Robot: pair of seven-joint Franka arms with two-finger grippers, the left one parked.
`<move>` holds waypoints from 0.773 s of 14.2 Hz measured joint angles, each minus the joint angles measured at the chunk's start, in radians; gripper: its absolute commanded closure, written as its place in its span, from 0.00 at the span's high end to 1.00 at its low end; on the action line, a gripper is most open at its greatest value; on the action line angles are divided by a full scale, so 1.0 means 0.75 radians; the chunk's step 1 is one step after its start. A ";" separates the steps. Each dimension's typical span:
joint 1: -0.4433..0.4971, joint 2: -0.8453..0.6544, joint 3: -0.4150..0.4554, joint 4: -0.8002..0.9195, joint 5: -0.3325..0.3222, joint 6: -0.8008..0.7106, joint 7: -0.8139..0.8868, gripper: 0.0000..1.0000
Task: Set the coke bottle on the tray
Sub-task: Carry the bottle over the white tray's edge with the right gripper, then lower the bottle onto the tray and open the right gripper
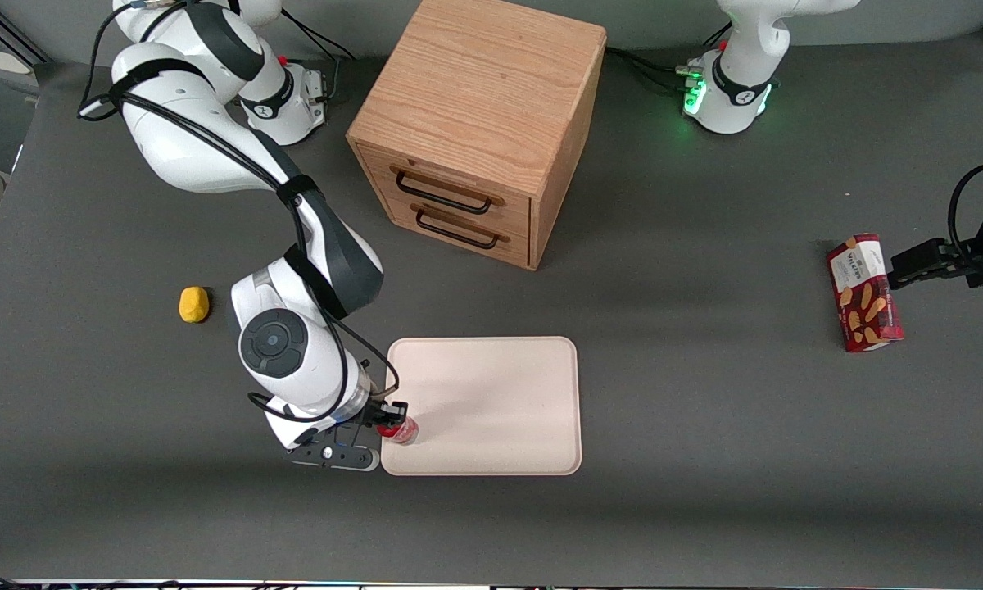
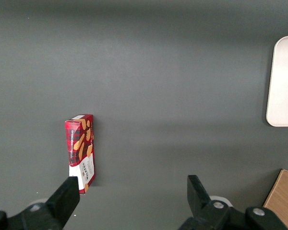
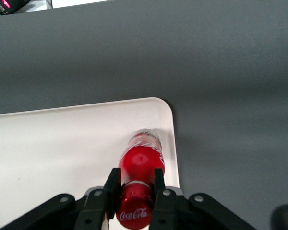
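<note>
1. Looking at the front view: the right arm is folded over, elbow high, wrist bent down at the corner of the tray nearest the camera, on the working arm's side. The gripper sits low over that corner, fingers clamped on the coke bottle. The bottle is over the tray just inside the rim; whether it touches the tray surface, I cannot tell. A yellow lump lies on the table toward the working arm's end, well apart from the tray. The wooden cabinet stands farther from the camera than the tray, with two drawers. The red biscuit box lies toward the parked arm's end.
2. Right wrist view: gripper points straight down, both fingers pressed on the bottle just below its red cap. The bottle is close to the tray rim near a rounded corner.
3. Left wrist view: biscuit box lies on the table; tray edge and a cabinet corner show.
</note>
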 measured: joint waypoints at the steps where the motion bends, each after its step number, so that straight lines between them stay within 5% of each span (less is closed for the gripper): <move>1: 0.003 0.007 0.000 0.000 0.000 0.004 0.000 0.00; 4: 0.006 0.025 0.000 0.000 0.000 0.004 0.000 0.00; 5: 0.006 0.027 0.000 0.000 0.000 0.004 0.000 0.11; 6: 0.006 0.027 0.000 0.000 0.000 0.004 0.000 0.56; 7: 0.006 0.027 0.000 0.000 0.000 0.004 0.000 0.89; 8: 0.006 0.027 0.000 0.001 0.000 0.004 0.002 1.00; 11: 0.006 0.019 0.000 0.019 0.000 -0.001 0.003 1.00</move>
